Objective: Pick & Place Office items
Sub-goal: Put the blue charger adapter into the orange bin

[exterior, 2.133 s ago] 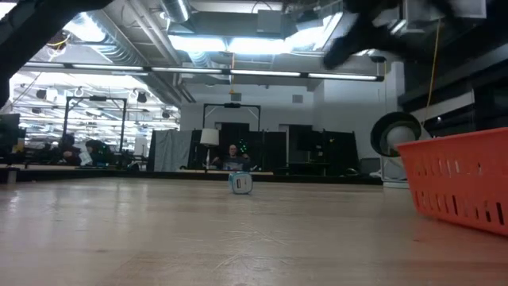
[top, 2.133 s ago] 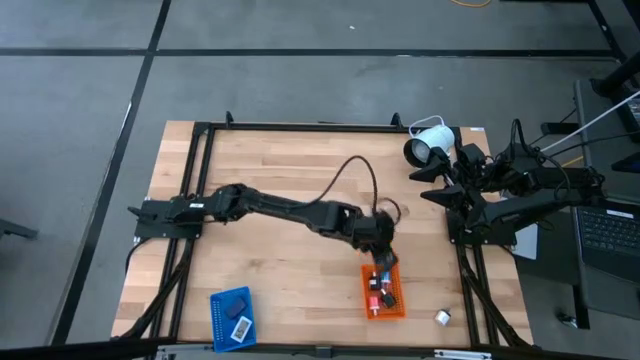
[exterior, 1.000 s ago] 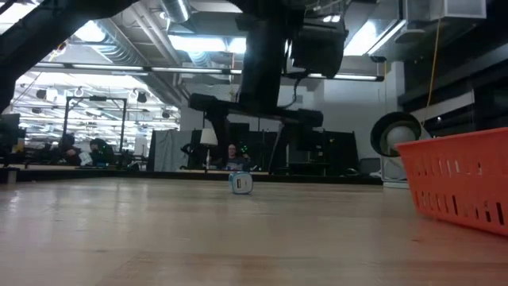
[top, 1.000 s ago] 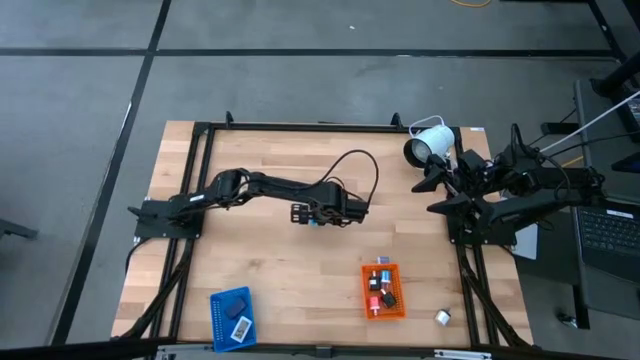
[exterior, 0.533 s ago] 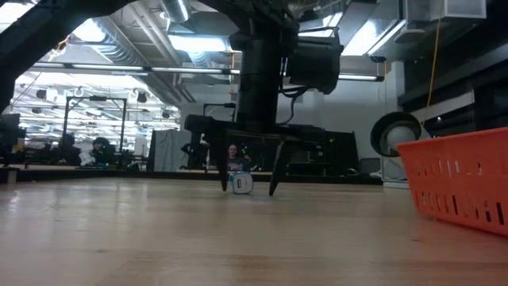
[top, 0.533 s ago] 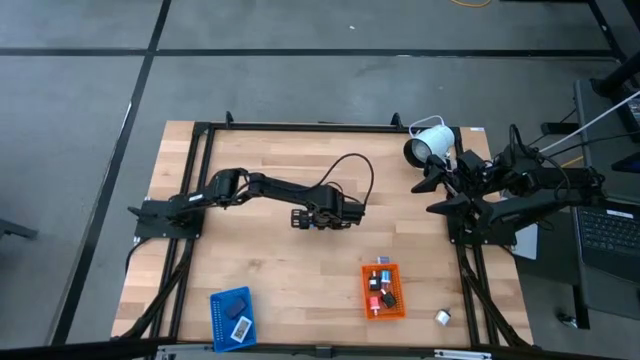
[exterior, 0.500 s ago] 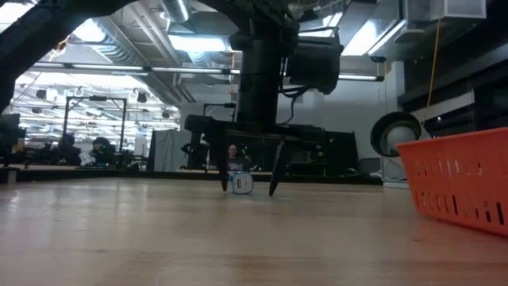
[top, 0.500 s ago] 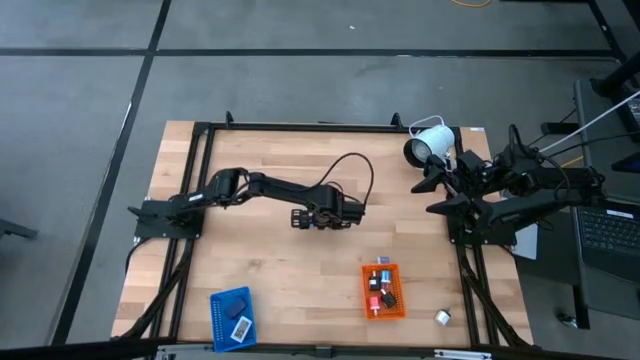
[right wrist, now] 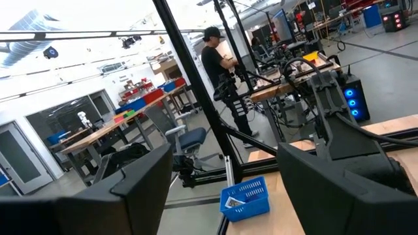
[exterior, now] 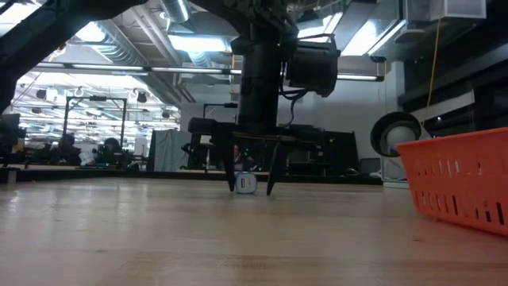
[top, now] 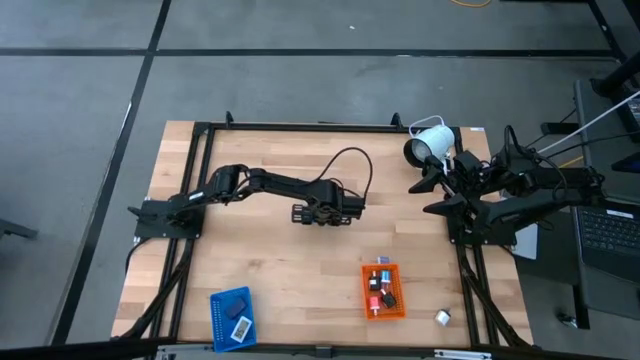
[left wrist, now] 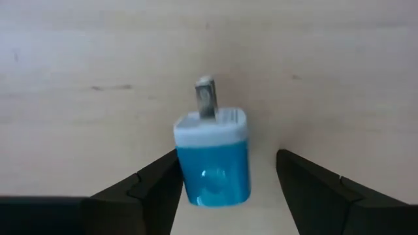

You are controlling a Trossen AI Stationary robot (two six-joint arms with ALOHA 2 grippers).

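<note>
A small light-blue charger plug [left wrist: 212,163] with a white face and a metal prong lies on its side on the wooden table [top: 260,260], near the middle; it also shows in the low view [exterior: 247,183]. My left gripper [exterior: 251,189] points straight down over it, open, with one finger on each side of the plug [left wrist: 227,160]. My right gripper [right wrist: 225,170] waits open and raised at the table's right edge [top: 432,190]. Several other small office items lie in the orange tray [top: 382,290]. My left gripper comes at the plug from above with its fingers on either side of the blue body. One finger [left wrist: 160,179] is right at the plug's side [left wrist: 186,170]; I cannot tell whether it touches. The other finger [left wrist: 307,186] stands apart from the plug.
A blue tray [top: 232,317] holding flat pieces sits at the near left edge. The orange tray's wall [exterior: 464,179] rises at the near right. A white round lamp-like device [top: 430,143] stands at the far right corner. A small pale piece [top: 442,317] lies at the near right corner.
My left gripper has moved across from the orange tray and down over the plug until its fingertips reach the table on either side of it. The gap between its fingers has widened, and they are still open. The plug has stayed where it was.
</note>
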